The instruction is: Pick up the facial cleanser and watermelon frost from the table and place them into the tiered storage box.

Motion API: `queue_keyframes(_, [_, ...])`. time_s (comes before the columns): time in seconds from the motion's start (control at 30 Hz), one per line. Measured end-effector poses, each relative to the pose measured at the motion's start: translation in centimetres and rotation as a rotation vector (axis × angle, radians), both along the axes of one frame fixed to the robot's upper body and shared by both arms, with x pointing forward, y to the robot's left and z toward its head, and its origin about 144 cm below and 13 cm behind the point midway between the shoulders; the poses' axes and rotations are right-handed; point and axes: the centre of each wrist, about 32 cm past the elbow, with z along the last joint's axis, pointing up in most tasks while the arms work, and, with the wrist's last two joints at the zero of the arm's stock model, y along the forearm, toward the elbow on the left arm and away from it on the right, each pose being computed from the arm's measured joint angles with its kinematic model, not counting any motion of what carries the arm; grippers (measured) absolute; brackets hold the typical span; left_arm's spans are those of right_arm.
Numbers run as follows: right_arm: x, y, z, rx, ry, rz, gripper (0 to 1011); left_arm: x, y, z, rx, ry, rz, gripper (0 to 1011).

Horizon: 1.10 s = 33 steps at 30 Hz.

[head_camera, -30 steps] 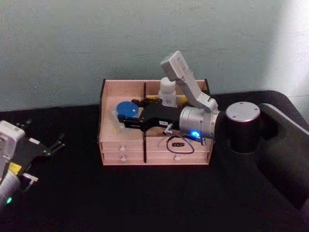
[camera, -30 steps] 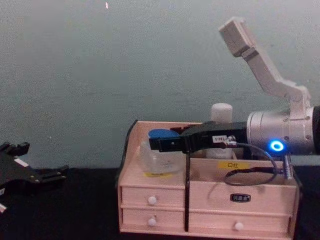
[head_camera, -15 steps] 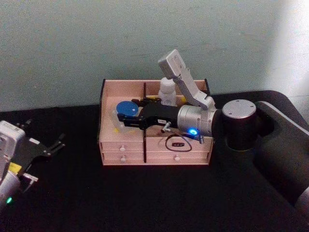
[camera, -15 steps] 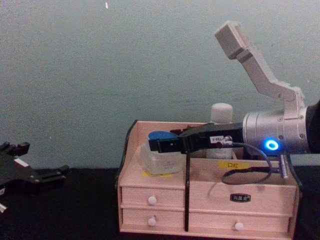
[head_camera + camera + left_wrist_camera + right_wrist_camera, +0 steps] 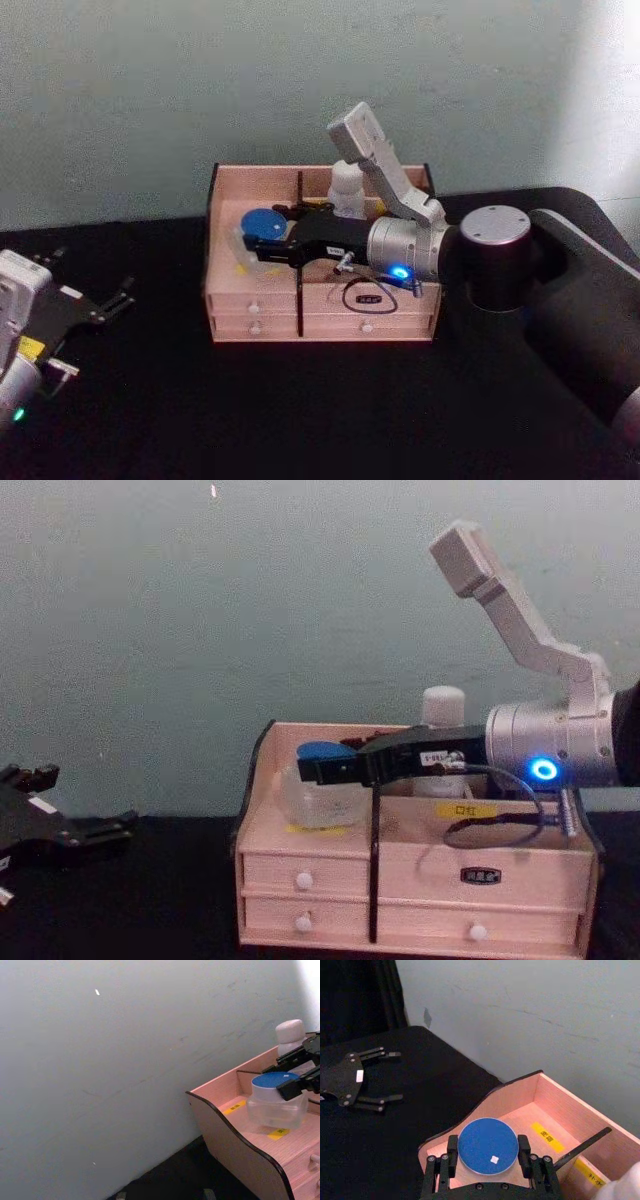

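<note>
The right gripper [image 5: 258,247] clasps a clear, blue-lidded jar [image 5: 262,224] in the pink tiered storage box's [image 5: 230,297] left compartment, a white bottle [image 5: 347,189] at its two o'clock; the left gripper [image 5: 112,300] hovers spread over the table's [image 5: 300,410] nine o'clock side.

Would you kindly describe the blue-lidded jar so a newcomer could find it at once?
Start at the pink tiered storage box on the black table. The jar sits in its left compartment, between the right gripper fingers. Its blue lid and clear body distinguish it from the white bottle right of the divider.

blue-lidded jar [image 5: 276,1101] | in tiered storage box [image 5: 235,1137] | white bottle [image 5: 290,1036] behind
</note>
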Motion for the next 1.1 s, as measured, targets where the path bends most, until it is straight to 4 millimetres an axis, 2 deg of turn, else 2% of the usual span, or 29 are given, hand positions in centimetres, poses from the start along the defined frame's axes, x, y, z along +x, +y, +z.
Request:
queue_keyframes(0.2, [0.0,0.0,0.0,0.000,0.000,0.001,732,0.0,0.0,0.0,0.000,0.000,0.000,1001])
queue_keyframes(0.57, [0.0,0.0,0.0,0.002,0.000,0.002,1004,0.0,0.0,0.0,0.000,0.000,0.000,1001])
queue_keyframes(0.87, [-0.2,-0.1,0.0,0.006,-0.008,0.001,1004,0.0,0.0,0.0,0.000,0.000,0.000,1001])
queue_keyframes(1.1, [-2.0,-0.8,0.7,0.047,-0.084,-0.006,1004,0.0,0.0,0.0,0.000,0.000,0.000,1001])
